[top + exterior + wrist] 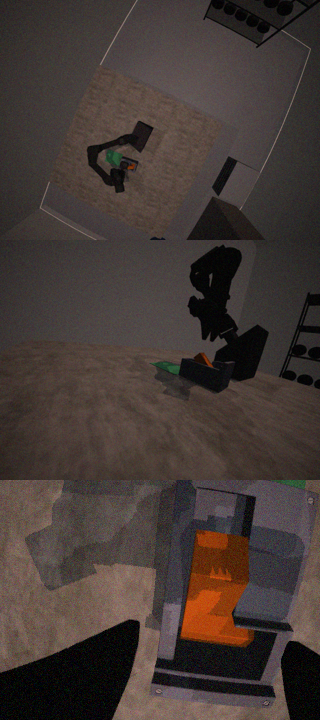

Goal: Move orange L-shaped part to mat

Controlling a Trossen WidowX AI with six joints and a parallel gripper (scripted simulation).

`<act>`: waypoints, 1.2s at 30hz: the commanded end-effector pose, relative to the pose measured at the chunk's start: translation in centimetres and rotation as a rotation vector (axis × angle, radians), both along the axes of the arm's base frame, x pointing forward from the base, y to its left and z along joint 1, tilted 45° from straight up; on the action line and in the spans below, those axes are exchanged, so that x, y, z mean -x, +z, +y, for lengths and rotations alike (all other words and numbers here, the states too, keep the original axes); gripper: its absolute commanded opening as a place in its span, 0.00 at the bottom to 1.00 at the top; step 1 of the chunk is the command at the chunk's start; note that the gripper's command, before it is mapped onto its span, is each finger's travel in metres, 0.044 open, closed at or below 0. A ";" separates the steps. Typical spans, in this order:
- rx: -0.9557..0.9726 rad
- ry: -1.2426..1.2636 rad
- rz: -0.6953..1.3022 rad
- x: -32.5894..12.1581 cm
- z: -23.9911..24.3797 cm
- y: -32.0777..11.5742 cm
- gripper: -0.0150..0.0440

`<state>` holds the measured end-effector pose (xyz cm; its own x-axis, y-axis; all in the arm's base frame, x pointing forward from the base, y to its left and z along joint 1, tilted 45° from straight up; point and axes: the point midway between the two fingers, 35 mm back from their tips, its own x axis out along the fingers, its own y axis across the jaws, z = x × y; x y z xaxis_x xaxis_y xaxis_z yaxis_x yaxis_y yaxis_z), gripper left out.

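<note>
On the left of the exterior view the green mat [166, 367] lies flat on the worktop [103, 407], touching the tray's side, so the part has only a short way to travel once it is out. Next along, the grey tray [204, 374] sits below and a little left of the jaws, and the orange L-shaped part [203, 359] stands tilted in its pocket, one end poking above the rim: the tipping seems done, leaving something to pinch. Furthest right, the gripper [209, 336] hangs well above the tray, jaws spread and holding nothing, probably widened to straddle the raised end. From the wrist the part [215, 590] lies ahead between the two dark jaws, suggesting a descent is being lined up.
</note>
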<state>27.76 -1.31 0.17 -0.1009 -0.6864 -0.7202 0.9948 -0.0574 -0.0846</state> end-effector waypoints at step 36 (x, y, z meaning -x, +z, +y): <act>0.011 -0.007 0.004 1.1 -5.3 -4.9 0.73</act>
